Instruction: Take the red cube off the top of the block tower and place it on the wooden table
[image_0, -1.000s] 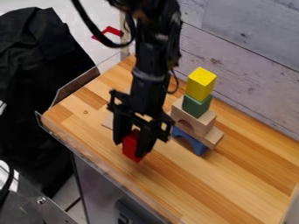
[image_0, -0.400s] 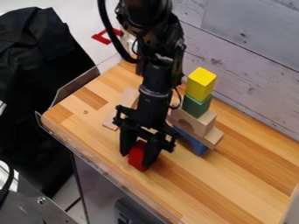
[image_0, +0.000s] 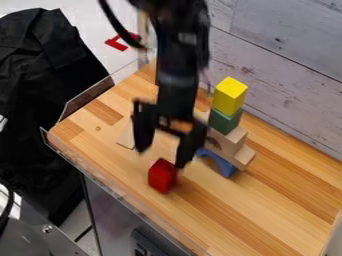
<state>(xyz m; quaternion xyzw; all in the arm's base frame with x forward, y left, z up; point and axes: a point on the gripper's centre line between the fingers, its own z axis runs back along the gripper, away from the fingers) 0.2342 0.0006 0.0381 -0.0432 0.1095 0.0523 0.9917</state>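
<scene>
Okay, gripper (image_0: 161, 157) is wide, holding nothing. Red block (image_0: 162, 176) sits on the table (image_0: 267, 215) just below it, block stack (image_0: 226, 120) off to its side. I read this as the let-go step; next move calls for a straight lift, no nudging.

Black cloth (image_0: 41, 95), plank wall (image_0: 287, 65), wooden tabletop (image_0: 267, 212)

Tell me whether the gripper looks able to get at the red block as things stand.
Probably yes. The gripper hangs over the red block with its fingers apart, and nothing appears to lie between. The block tower stands off to one side, seemingly out of the way.
</scene>
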